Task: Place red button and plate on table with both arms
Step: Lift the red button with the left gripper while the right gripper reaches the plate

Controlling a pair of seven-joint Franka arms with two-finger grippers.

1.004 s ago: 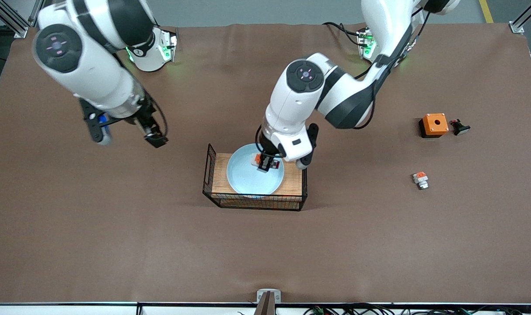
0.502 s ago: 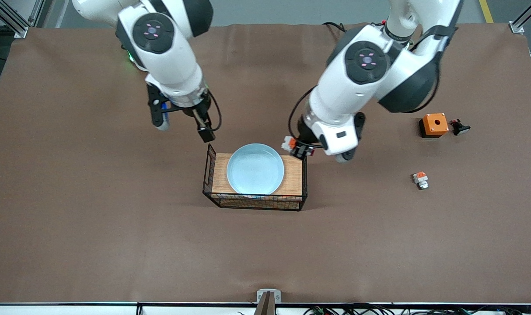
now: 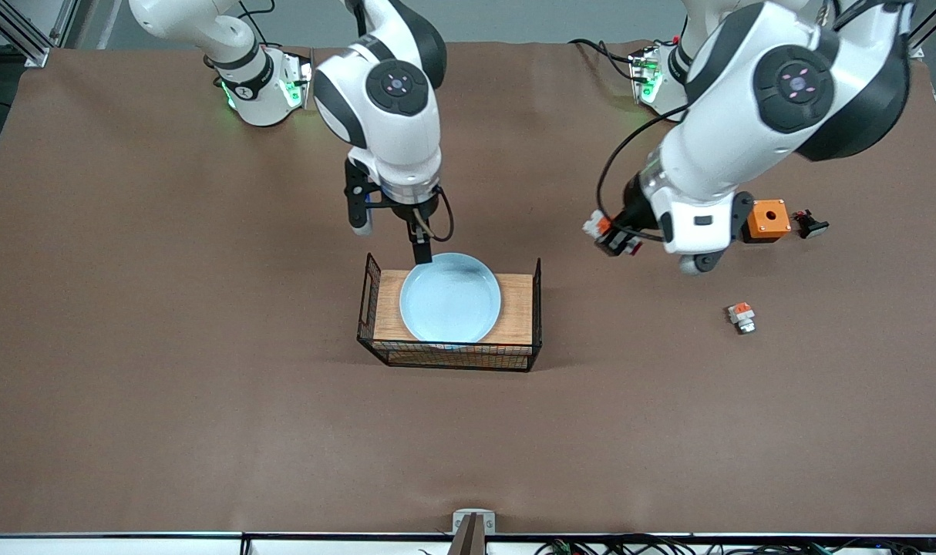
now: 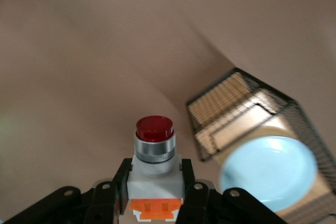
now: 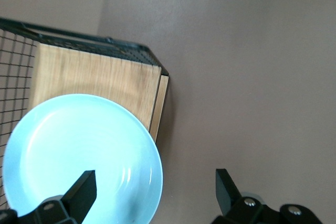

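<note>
A wide brown surface (image 3: 206, 385) fills my screen, with a wood-topped wire rack (image 3: 449, 351) near its middle. The plate (image 3: 450, 297) sits on the rack's top. I judge it rigid, smooth and likely slippery, breakable if dropped, so the raised rim is the only sensible place to pinch, one finger inside and one outside.

My right end effector (image 3: 391, 237) hangs over the plate's rim at about the plate's 11 o'clock in the front view, fingers spread wide and holding nothing. In the right wrist view one fingertip (image 5: 83, 188) is over the plate's bowl, the other over bare surface, so the rim lies between them.

The red button (image 3: 608, 233) is up in the air, clamped in my left end effector (image 3: 621, 240) over bare surface, roughly at 2 o'clock from the rack and apart from it. The left wrist view shows the fingers gripping its white body near the orange block, red cap pointing away. It looks light, hard plastic; I expect it to set down easily.
</note>
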